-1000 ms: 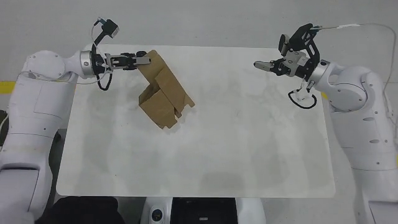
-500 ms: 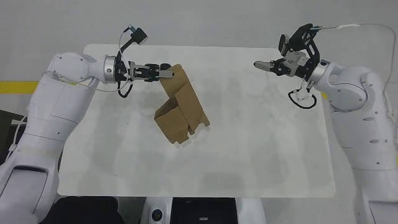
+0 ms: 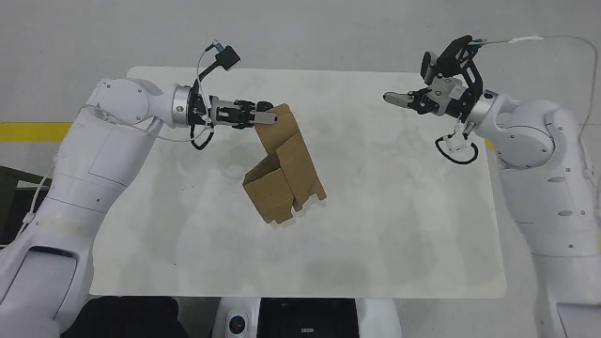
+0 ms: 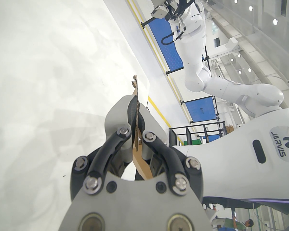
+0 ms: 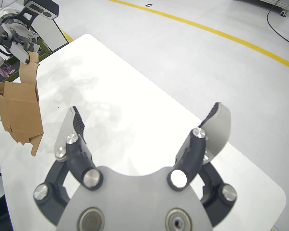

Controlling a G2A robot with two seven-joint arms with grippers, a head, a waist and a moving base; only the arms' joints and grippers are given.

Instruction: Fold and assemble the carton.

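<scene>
Left gripper (image 3: 269, 115) pinches shut on the top flap of the carton (image 3: 282, 174), which tilts, partly unfolded, over the table (image 3: 404, 225). Right gripper (image 3: 390, 99) is wide open, empty, over the far right side.

No legible text, label or number on carton (image 3: 282, 174) or table (image 3: 404, 225)

So the carton is being held over a white counter (image 3: 394, 216) with rounded corners, and faint grey smudgy marbling is being shown across its top. It's being stood on a pale grey floor (image 3: 310, 9). The brown carton (image 3: 282, 171) is being held over the left half by one flap in the left claw (image 3: 267, 113). Whether its lower edge is being rested on the counter can't be told.
</scene>
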